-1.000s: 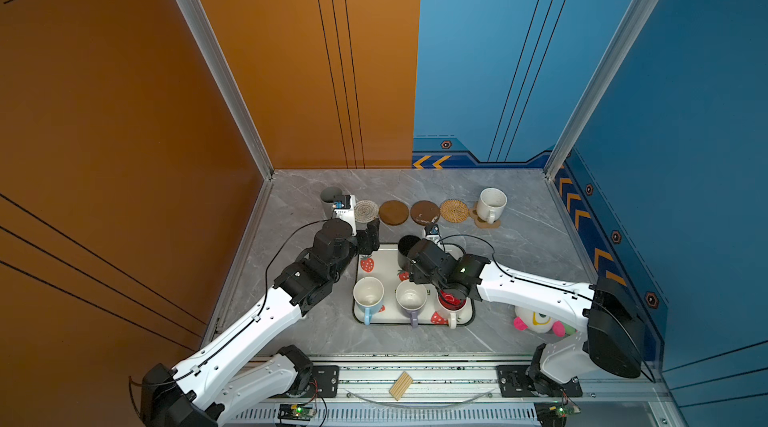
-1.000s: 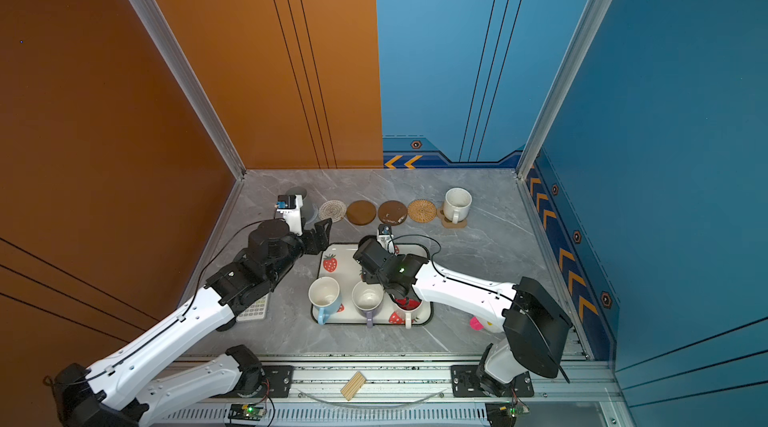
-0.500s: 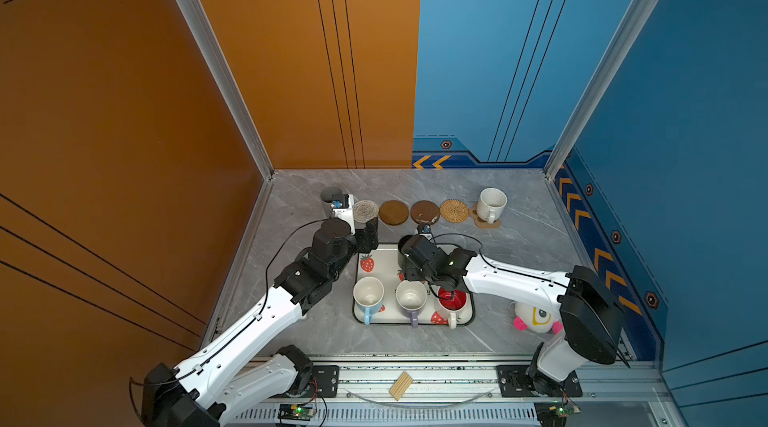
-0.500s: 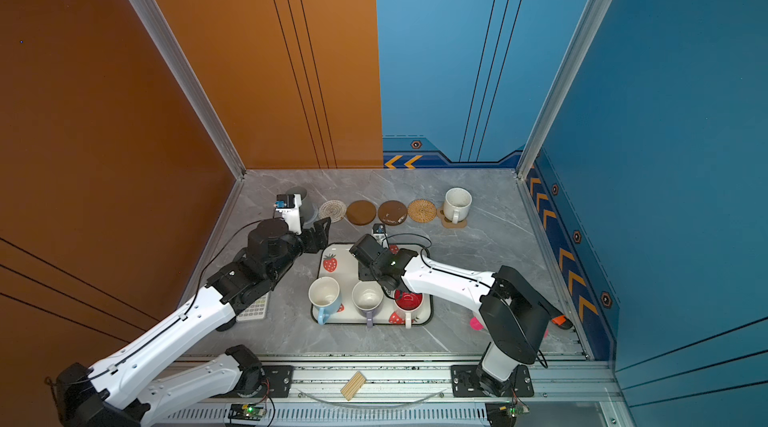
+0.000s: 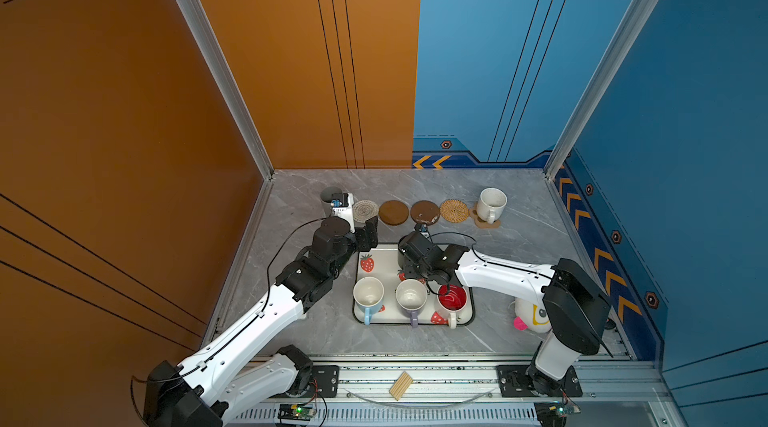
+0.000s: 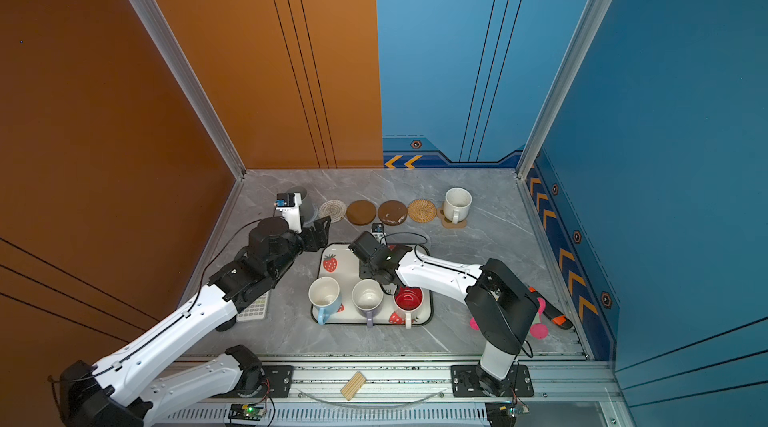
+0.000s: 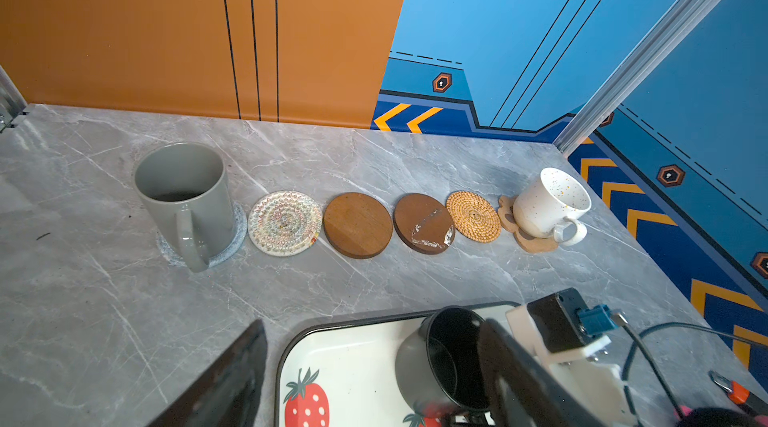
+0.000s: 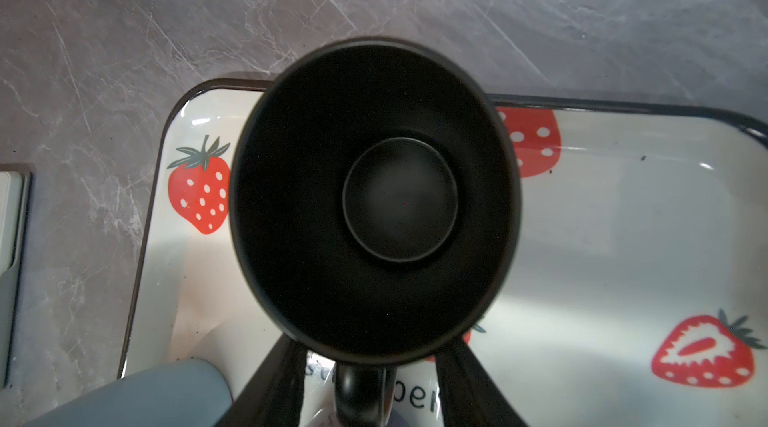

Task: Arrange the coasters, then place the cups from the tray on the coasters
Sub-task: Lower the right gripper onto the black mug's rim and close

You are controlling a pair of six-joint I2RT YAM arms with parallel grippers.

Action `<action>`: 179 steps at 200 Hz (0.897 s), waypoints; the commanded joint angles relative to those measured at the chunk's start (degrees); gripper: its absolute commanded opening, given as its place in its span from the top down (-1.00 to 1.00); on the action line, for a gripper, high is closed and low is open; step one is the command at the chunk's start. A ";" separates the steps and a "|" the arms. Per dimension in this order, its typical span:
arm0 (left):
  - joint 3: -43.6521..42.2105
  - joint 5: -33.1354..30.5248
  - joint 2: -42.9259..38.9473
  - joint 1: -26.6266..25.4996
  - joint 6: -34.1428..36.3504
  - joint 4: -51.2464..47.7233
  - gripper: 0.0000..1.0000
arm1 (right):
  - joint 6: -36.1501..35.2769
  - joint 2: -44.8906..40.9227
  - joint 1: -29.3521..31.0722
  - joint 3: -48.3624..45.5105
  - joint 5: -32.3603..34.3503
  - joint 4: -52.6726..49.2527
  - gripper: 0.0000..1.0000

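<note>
The only lettering is dark script on the tray, at six o'clock from the black mug; just "per" or "ber" shows.

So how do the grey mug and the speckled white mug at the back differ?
The grey mug is taller, straight-sided and plain; the speckled white mug is shorter and flared. The grey one stands on a grey woven coaster, the white one on a paw-shaped coaster. Both stand upright.

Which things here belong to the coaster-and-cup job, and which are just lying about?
Job: grey coaster, cream coaster, two wooden coasters, rattan coaster, paw coaster; grey cup, speckled cup, black cup, blue cup, lilac cup, red-lined cup; tray.
Lying about: keypad, plush toy, wooden block, orange-handled object.
</note>
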 commanded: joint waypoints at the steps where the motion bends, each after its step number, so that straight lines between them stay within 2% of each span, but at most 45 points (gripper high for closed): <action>1: -0.77 1.45 0.38 0.64 0.22 0.82 -0.62 | 0.03 1.28 -0.46 1.37 -0.38 -0.39 0.07; 58: -0.81 1.97 0.79 0.81 0.13 0.96 -0.62 | -0.05 2.95 -0.55 2.13 -0.39 -0.74 0.19; 97: -0.86 2.94 1.13 1.00 0.29 1.09 -0.62 | -0.15 3.74 -0.61 3.02 -0.52 -1.42 0.56; 140: -0.79 3.22 1.15 1.17 0.31 1.09 -0.62 | -0.32 4.11 -0.66 3.50 -0.03 -2.30 0.78; 162: -0.76 3.31 1.09 1.23 0.22 1.00 -0.62 | -0.70 3.96 -0.71 4.00 -0.05 -2.82 1.00; 179: -0.75 3.31 1.00 1.26 0.22 1.00 -0.62 | -1.03 3.68 -0.47 4.86 0.73 -3.97 1.00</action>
